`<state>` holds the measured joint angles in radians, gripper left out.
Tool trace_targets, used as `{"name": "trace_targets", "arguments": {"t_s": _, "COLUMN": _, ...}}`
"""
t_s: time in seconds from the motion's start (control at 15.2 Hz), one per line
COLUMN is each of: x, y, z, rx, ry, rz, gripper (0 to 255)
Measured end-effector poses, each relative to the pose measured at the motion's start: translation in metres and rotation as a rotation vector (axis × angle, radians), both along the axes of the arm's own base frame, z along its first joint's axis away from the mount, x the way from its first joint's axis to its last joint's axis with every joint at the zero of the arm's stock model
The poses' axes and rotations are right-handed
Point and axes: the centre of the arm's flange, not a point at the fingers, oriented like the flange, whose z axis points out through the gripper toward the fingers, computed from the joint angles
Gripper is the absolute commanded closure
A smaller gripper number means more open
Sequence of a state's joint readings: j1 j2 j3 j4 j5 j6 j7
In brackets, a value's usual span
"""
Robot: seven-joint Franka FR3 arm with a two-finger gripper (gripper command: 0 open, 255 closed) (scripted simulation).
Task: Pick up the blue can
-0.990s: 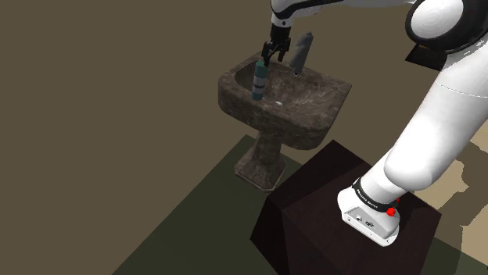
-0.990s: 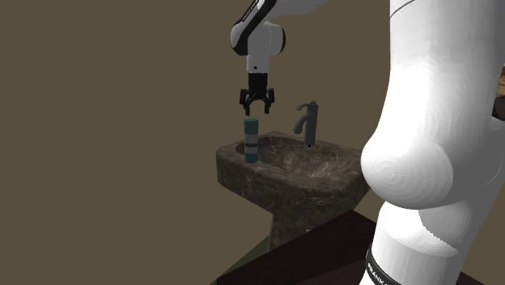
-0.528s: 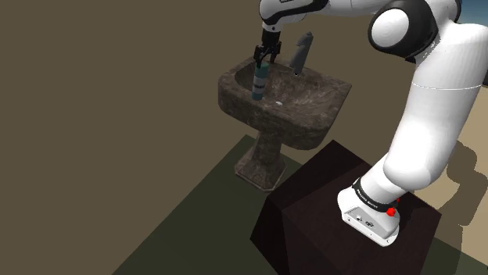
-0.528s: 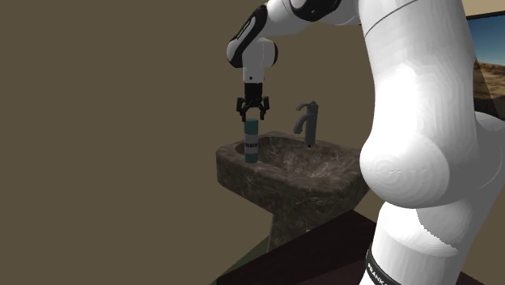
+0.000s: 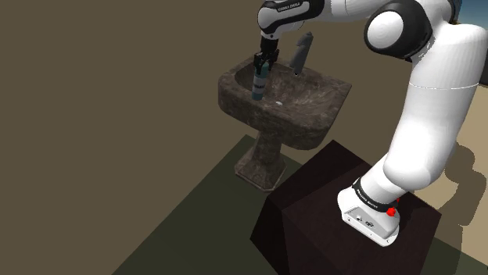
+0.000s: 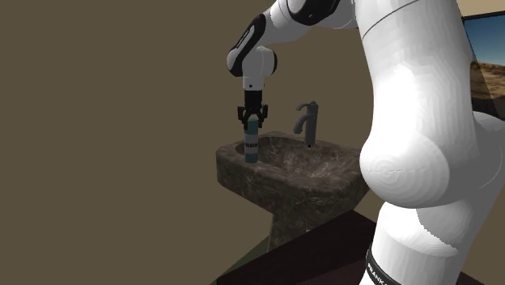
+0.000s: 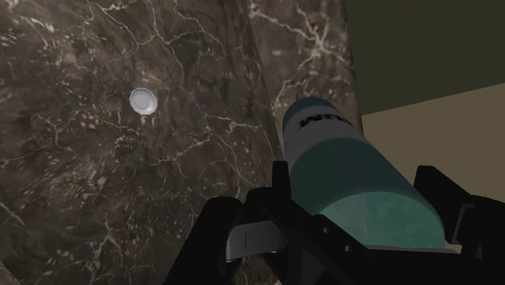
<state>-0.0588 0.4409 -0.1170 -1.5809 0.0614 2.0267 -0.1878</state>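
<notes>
- Between the gripper's (image 6: 252, 123) two black fingers (image 7: 281, 188) stands the blue can (image 6: 251, 149). It is upright, and the fingers are still open around its upper end.
- Below the gripper, the can's lower body reaches down into the sink (image 6: 285, 180), just inside the rim on the side away from the faucet (image 6: 306, 123).
- The can is a slim cylinder, teal at the end nearest the hand and darker blue-green along the body. A pale band with dark lettering wraps it lower down.
- Just beside the can, the basin's steep inner wall rises in dark stone with white veins. In the wrist view the rim's outer edge runs close past the can, with olive floor and a tan strip beyond it.
- Off to the gripper's other side, a broad stretch of basin floor separates the can from the small round drain (image 7: 143, 100).
- Level with the gripper, the grey faucet stands at the basin's back edge, with a plain gap of air between them.
- Behind the gripper is a flat brown wall.
- Well below and apart from the gripper, the sink's pedestal meets the floor near the dark box stand (image 5: 328, 211).
</notes>
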Motion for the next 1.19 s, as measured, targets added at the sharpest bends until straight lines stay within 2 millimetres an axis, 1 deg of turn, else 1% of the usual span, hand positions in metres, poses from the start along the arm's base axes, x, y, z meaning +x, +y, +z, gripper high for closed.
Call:
{"name": "trace_targets", "arguments": {"t_s": 0.59, "x": 0.000, "y": 0.000, "z": 0.002, "rx": 0.000, "ry": 0.000, "rz": 0.000, "gripper": 255}}
{"name": "trace_targets", "arguments": {"t_s": 1.19, "x": 0.001, "y": 0.001, "z": 0.047, "rx": 0.000, "ry": 0.001, "rz": 0.000, "gripper": 255}}
